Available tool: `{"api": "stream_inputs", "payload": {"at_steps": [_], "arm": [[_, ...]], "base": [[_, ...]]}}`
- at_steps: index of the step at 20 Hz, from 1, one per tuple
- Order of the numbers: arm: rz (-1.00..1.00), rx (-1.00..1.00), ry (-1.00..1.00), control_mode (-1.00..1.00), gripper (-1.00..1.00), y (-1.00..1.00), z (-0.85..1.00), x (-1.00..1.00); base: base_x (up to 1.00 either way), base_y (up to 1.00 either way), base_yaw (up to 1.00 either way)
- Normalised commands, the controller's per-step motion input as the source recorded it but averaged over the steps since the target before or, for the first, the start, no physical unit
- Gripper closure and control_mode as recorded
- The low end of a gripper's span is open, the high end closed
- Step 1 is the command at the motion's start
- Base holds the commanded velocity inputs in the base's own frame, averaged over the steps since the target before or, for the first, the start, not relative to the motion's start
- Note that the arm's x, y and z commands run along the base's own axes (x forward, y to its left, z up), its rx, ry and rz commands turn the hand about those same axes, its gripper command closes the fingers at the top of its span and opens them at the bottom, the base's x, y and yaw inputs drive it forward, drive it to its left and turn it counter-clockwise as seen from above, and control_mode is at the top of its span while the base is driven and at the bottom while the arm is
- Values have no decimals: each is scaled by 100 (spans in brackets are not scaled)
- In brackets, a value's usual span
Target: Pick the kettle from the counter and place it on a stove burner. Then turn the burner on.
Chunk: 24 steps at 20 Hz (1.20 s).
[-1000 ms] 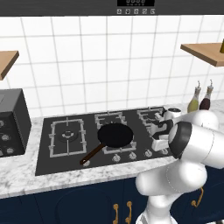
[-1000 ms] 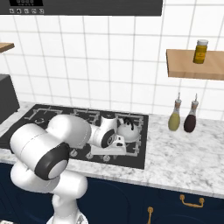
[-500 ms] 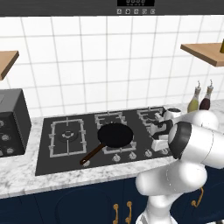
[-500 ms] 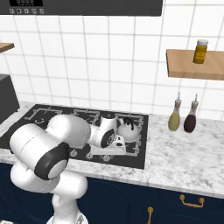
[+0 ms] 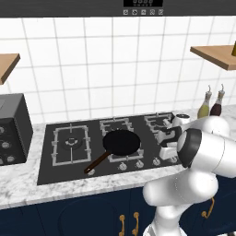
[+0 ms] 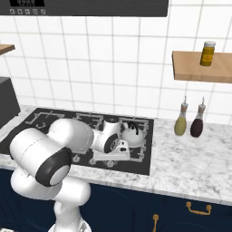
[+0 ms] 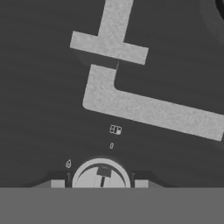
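The small silver kettle stands on the right rear burner of the black stove, its lid and spout also showing past my arm. My gripper hangs low over the stove's front right edge, in front of the kettle and apart from it. Seen from the hand, a round silver knob sits between my two fingertips, which stand wide apart on either side of it. Grey grate bars cross the black glass beyond. The white marble counter runs to the right.
A black pan with a long handle sits on the middle burner. Two slim bottles stand by the wall right of the stove. A dark grey box appliance is at the far left. A wooden shelf carries a jar.
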Motion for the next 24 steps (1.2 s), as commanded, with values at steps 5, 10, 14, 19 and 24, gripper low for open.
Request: {"api": "stream_inputs", "payload": {"at_steps": [5, 10, 14, 19, 24], "arm": [[29, 0, 0, -100, 100, 0, -22, 0], [31, 0, 0, -100, 100, 0, -25, 0], [32, 0, 0, -100, 100, 0, -27, 0], [33, 0, 0, -100, 100, 0, -28, 0], [35, 0, 0, -100, 100, 0, -29, 0]], "base": [[0, 0, 0], [0, 0, 0], [0, 0, 0], [0, 0, 0], [0, 0, 0]]}}
